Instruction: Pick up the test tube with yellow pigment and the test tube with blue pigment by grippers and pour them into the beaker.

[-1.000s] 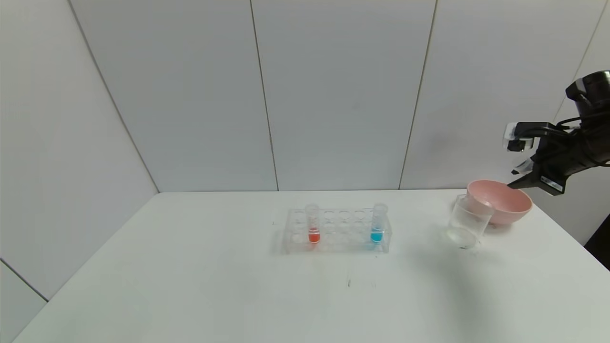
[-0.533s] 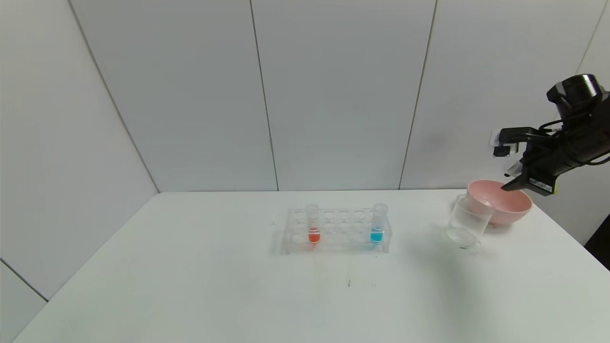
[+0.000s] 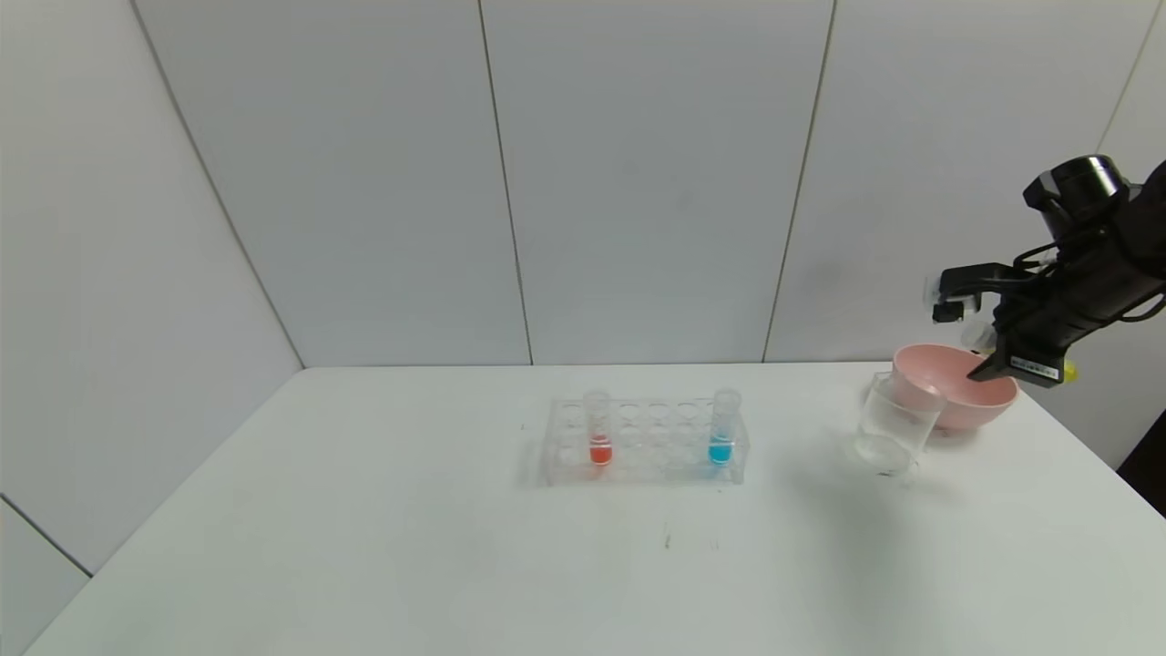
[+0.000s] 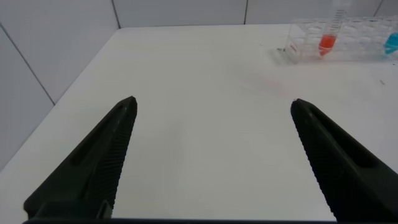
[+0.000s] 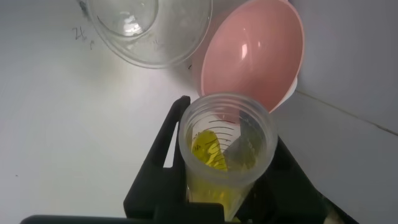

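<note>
Yellow tube [image 5: 227, 155] clamped in right gripper [image 3: 1020, 351] above pink bowl [image 3: 956, 394], beaker [image 3: 894, 424] adjacent.

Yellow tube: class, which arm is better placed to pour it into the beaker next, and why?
Right. The right tool is shut on the yellow tube and hangs above the pink bowl, close to the beaker. The left tool is open, empty, well away to the left of the rack.
</note>
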{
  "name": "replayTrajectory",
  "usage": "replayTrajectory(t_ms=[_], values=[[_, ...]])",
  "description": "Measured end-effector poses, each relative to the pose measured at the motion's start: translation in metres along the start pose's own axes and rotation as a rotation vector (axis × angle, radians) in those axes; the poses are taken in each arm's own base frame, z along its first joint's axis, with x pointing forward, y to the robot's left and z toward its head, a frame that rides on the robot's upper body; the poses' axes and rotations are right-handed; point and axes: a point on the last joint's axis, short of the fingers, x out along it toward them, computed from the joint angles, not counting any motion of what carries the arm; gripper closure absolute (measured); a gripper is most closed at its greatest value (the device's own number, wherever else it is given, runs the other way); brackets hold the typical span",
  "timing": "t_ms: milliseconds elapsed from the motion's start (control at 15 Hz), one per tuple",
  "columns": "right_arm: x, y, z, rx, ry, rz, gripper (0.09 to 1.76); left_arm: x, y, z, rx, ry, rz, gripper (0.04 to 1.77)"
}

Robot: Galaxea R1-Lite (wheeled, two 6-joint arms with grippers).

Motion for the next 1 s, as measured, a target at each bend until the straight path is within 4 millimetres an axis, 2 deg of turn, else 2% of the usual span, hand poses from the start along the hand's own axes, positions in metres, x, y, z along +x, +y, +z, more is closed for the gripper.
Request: replayTrajectory(t_ms=[1000], values=[[0.018,0.011,0.026,-0.099,0.182,-0.054,1.24,0.0,0.0,0.0,0.0,0.0,0.0,0.05]])
